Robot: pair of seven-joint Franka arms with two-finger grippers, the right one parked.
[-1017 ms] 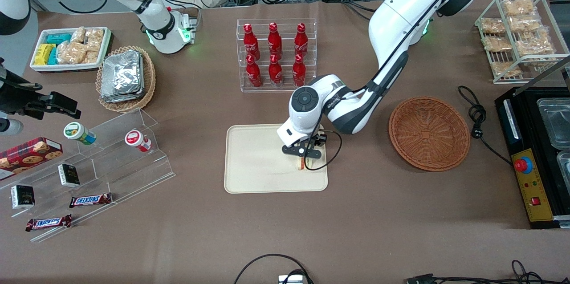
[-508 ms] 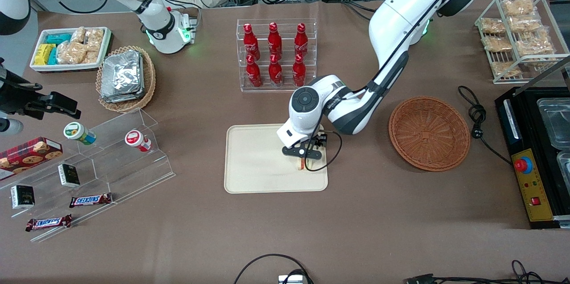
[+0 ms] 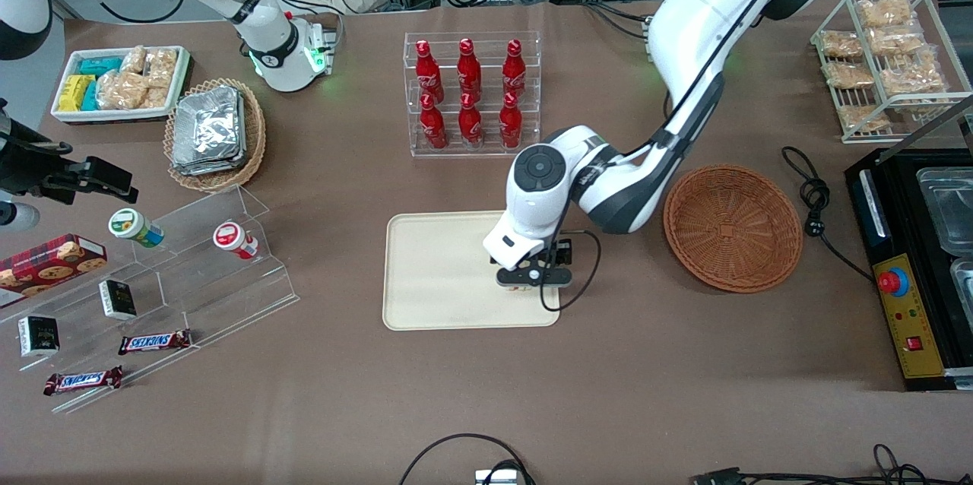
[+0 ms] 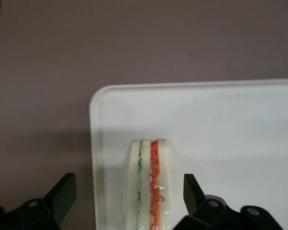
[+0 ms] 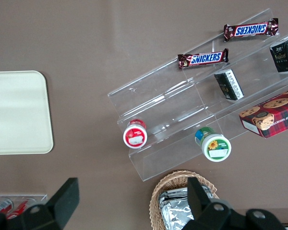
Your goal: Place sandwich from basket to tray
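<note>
Your sandwich stands on edge on the tray, near the middle of the edge at the working arm's end. The gripper hangs above it, fingers spread wide, touching nothing. The basket sits well apart on the tabletop.

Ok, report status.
Left gripper open, above sandwich. White-bread triangular sandwich on cream rectangular tray, near its edge. Nothing in the way.

Even, bright overhead light covers my desk, and my arm throws only a soft shadow toward the basket. From my wrist, the tray looks washed out, the sandwich slightly soft, and my gripper, jaws open, dark.
</note>
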